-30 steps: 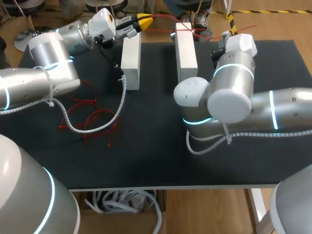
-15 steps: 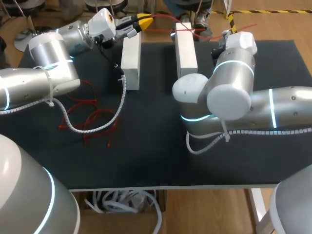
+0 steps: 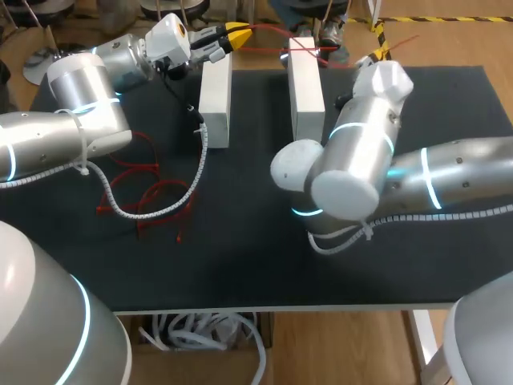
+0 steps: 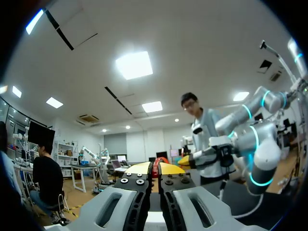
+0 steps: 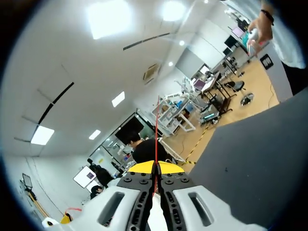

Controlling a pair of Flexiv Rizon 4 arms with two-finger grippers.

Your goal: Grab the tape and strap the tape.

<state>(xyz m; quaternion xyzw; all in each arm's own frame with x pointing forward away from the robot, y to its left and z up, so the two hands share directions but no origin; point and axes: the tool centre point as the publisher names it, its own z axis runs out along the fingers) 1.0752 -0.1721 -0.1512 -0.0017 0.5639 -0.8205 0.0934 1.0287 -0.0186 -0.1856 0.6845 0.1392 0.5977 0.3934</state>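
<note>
Red tape (image 5: pixel 156 130): strung between left gripper (image 3: pixel 236 34), 11 o'clock, and right gripper (image 3: pixel 374 57), 1 o'clock; both pinch it. Risk: overpull slips tape free, topples white block (image 3: pixel 305 80).

Your matt black surface (image 3: pixel 240 257) looks felt-like. The two white rectangular blocks (image 3: pixel 215 100) are smooth and dull. The thin red tape (image 5: pixel 156 130) ahead of your right yellow-tipped fingers (image 5: pixel 139 167) looks like smooth plastic.
</note>
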